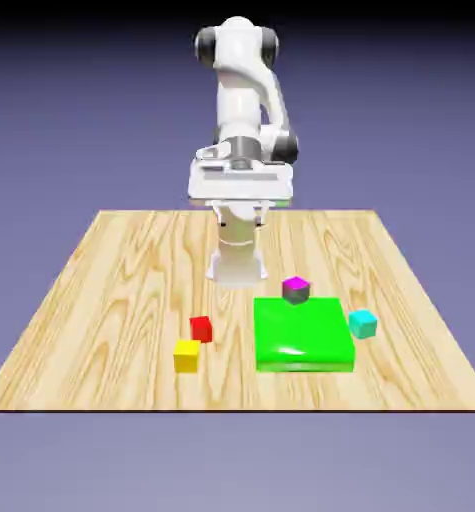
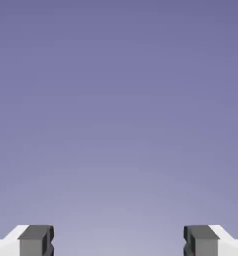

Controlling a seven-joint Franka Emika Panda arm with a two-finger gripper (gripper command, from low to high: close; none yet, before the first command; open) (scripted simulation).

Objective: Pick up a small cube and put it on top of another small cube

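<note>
Spanning the lower half of the exterior view, a wooden worktop (image 1: 101,290) is shown carrying four small cubes and a flat green pad. Toward the exterior view's left, a yellow cube (image 1: 186,355) is seen nearest the front edge, with a red cube (image 1: 201,328) just beside it, slightly farther back. At the middle, the white arm (image 1: 243,110) is seen raised well above the worktop, with the end effector (image 1: 237,222) held high and clear of every cube. To the right of the middle lies the green pad (image 1: 303,335); a purple cube (image 1: 296,289) is placed at its far edge, though whether it rests on the pad cannot be told. A cyan cube (image 1: 362,323) is set just beside the pad's right edge.

In the hand view, the end effector (image 2: 119,241) is shown spread wide, its grey fingertips (image 2: 35,240) at opposite bottom corners. Nothing is held or touched between them; only the plain backdrop is seen.
</note>
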